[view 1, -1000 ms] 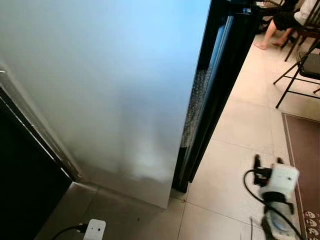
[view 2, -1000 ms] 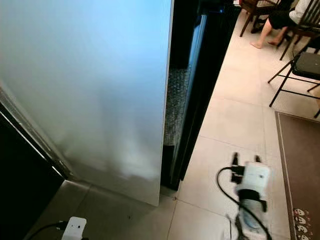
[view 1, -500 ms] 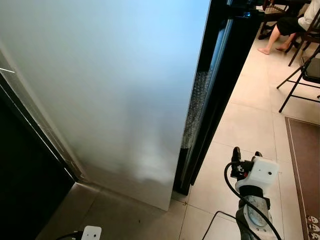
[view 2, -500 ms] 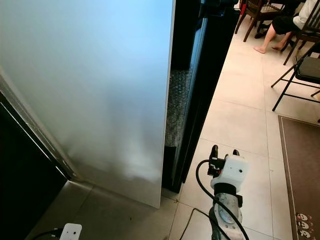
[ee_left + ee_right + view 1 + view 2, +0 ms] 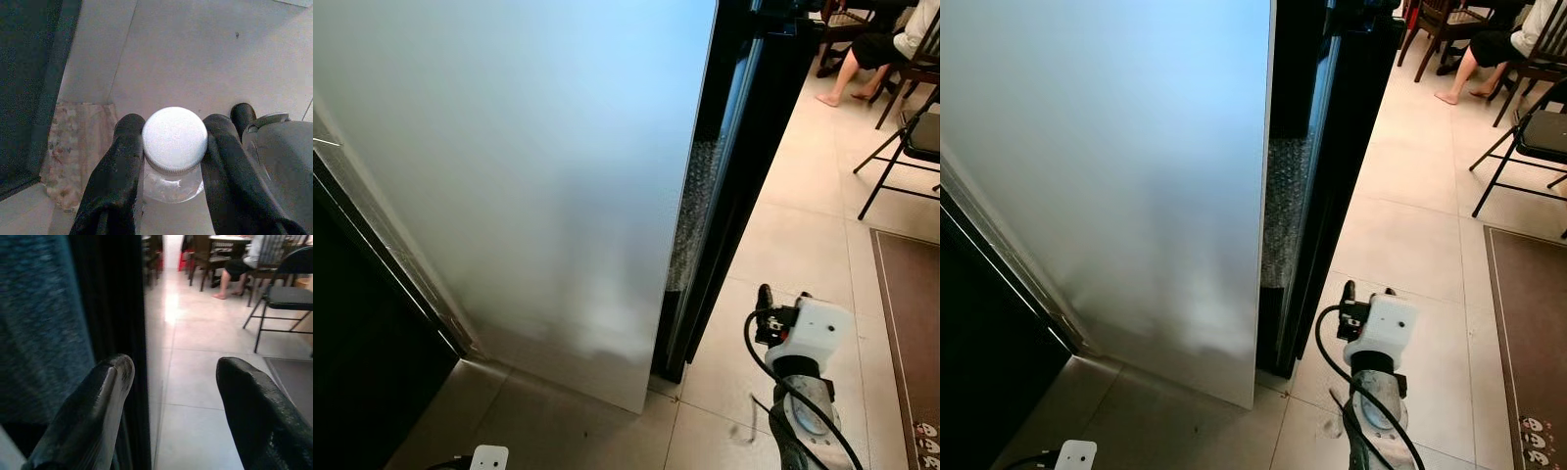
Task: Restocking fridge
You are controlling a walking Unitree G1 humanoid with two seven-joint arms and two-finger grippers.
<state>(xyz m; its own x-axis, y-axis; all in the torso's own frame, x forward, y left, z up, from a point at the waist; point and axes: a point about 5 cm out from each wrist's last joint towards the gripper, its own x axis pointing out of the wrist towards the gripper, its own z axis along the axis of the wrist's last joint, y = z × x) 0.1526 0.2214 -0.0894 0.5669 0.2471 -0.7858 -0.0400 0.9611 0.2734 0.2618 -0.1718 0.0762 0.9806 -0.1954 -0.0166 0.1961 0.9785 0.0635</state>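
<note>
The fridge's broad pale grey panel (image 5: 529,157) rises before me, and its black edge (image 5: 734,147) runs along the right side. A strip like bubble wrap (image 5: 690,215) shows in the gap between them. My right gripper (image 5: 781,296) is raised low over the tiles, just right of that black edge. In the right wrist view it (image 5: 173,367) stands open with nothing between its fingers (image 5: 98,396), and the black edge (image 5: 112,308) is close ahead. My left gripper (image 5: 174,122) is shut on a clear bottle with a white cap (image 5: 174,137), held low over the floor.
A dark cabinet front (image 5: 362,343) stands at the left. A seated person's legs (image 5: 862,59) and a black folding chair (image 5: 911,137) are at the far right, with a brown rug (image 5: 911,323) nearer. A patterned mat (image 5: 78,147) lies on the pale floor tiles (image 5: 803,215).
My right arm has swung left and a little forward, closer to the fridge's black edge. The left wrist block has sunk towards the bottom of the eye views.
</note>
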